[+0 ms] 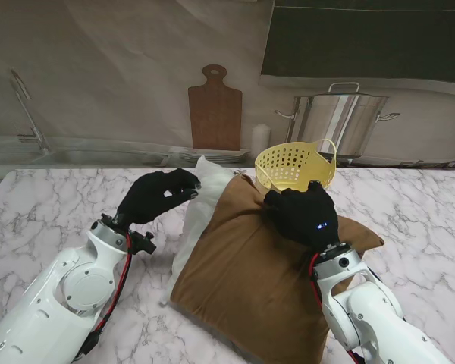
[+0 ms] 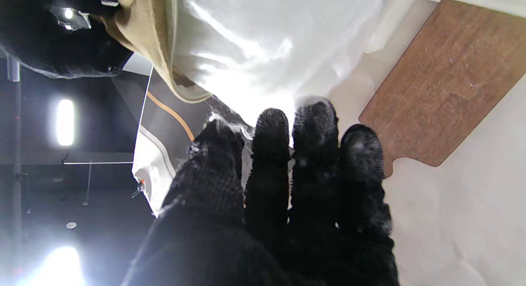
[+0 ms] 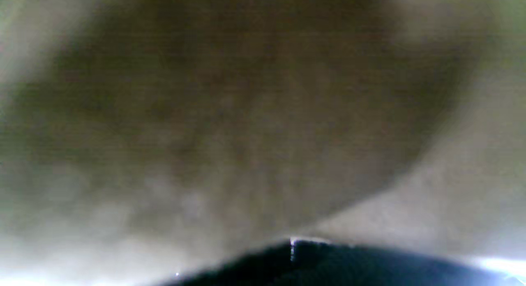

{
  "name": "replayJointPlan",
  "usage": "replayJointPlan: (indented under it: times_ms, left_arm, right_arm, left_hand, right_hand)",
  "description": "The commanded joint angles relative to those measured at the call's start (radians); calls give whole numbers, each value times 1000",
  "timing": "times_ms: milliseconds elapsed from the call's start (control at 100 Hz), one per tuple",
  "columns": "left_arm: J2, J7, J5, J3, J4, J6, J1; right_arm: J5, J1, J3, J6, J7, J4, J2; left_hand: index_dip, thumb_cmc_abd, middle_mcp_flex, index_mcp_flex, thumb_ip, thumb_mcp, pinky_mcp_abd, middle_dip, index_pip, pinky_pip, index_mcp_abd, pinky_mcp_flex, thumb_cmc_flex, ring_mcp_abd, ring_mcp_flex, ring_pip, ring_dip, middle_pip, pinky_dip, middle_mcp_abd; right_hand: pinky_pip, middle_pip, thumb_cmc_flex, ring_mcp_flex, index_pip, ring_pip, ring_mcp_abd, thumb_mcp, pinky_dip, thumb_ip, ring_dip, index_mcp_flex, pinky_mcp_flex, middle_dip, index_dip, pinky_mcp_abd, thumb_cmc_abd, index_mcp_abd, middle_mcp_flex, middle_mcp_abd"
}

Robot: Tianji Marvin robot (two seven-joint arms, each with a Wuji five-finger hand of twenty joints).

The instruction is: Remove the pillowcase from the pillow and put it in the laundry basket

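Brown pillowcase (image 1: 250, 280): right hand (image 1: 303, 216) bunched on its far hem, grip probably holding.
Left hand (image 1: 158, 196): fingers opening at white pillow (image 1: 201, 199); pull apart slowly.

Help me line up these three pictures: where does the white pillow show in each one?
Stand view: the white pillow sticks out of the brown pillowcase on its left, at the left hand.
Left wrist view: the pillow fills the middle, just past the fingers.
Right wrist view: not visible; only blurred brown cloth.
Shared landmark: the pillowcase's open edge, beside the pillow in the stand and left wrist views.
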Motion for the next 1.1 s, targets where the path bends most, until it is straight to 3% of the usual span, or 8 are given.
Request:
replayJointPlan:
  times_ms: [0,100,220,300,440,560,840,1090]
  left_arm:
    - [-3,-30,-11,4,7,9,-2]
    - [10,-88,-3,-7,9,19,1]
    - [29,-146,44,-17,17,25,1]
    - [36,-174,52,-13,28,28,-2]
    - [44,-216,39,4,43,20,-5]
    - [41,-212,21,11,46,0,1]
    - [41,-249,-70,2,3,-50,37]
    - [60,-354,-119,60,40,-28,15]
  right_arm:
    - [1,8,-7,-7,-6,1,-5]
    - [11,18,-13,-14,-8,4,-6]
    - [32,31,-24,-33,-2,11,-7]
    - [54,47,-41,-46,8,23,-9]
    - [105,88,-84,-59,44,58,-14]
    - [143,127,-122,-60,73,98,-16]
    - [249,195,-197,-55,105,189,-29]
    - [284,210,-212,-31,103,226,-36]
  left_hand:
    - [-81,47,-58,0,23,17,12,-27,-96,325,-9,-75,72,27,-60,-70,-21,-60,8,12]
    - [-145,65,-255,11,29,-14,111,-128,-259,205,-64,-263,70,65,-247,-271,-93,-125,16,50]
    - [-155,67,-351,38,26,-14,129,-276,-326,131,-88,-336,60,67,-337,-350,-144,-142,5,36]
    - [-192,73,-357,11,26,-15,132,-308,-389,117,-92,-344,47,72,-342,-348,-141,-136,2,43]
    - [-328,125,-365,-61,23,-28,145,-331,-577,92,-81,-360,-66,76,-346,-360,-145,-159,-1,51]
    - [-364,113,-361,-92,22,-31,149,-337,-597,89,-73,-363,-126,77,-343,-359,-144,-164,1,54]
    - [-367,131,-330,-61,18,-32,147,-389,-569,76,-31,-364,-154,65,-327,-377,-165,-200,-3,41]
    - [-258,125,-368,-18,14,-28,168,-512,-527,-20,-5,-383,-139,50,-345,-437,-256,-267,-74,2]
  right_hand:
    - [6,35,91,81,47,106,-47,77,-13,51,57,30,-8,-2,-10,-12,37,-33,27,-4]
    - [6,35,92,80,48,105,-48,77,-13,50,58,29,-8,-3,-9,-13,39,-37,25,-5]
    - [6,34,91,79,49,103,-48,76,-13,49,58,28,-8,-3,-10,-13,40,-44,24,-8]
    - [6,33,90,76,48,100,-47,75,-14,48,58,26,-8,-4,-10,-13,43,-49,22,-9]
    - [1,23,91,69,46,85,-43,71,-16,44,55,22,-12,-9,-12,-13,47,-54,16,-10]
    - [-5,7,95,64,44,60,-37,67,-19,43,49,18,-14,-16,-15,-11,54,-58,11,-15]
    - [-20,-20,107,60,40,16,-28,57,-26,39,44,6,-17,-27,-20,-5,67,-53,5,-12]
    - [-66,-72,114,41,33,-82,-11,29,-47,36,32,-27,-30,-59,-33,2,98,-29,-20,-2]
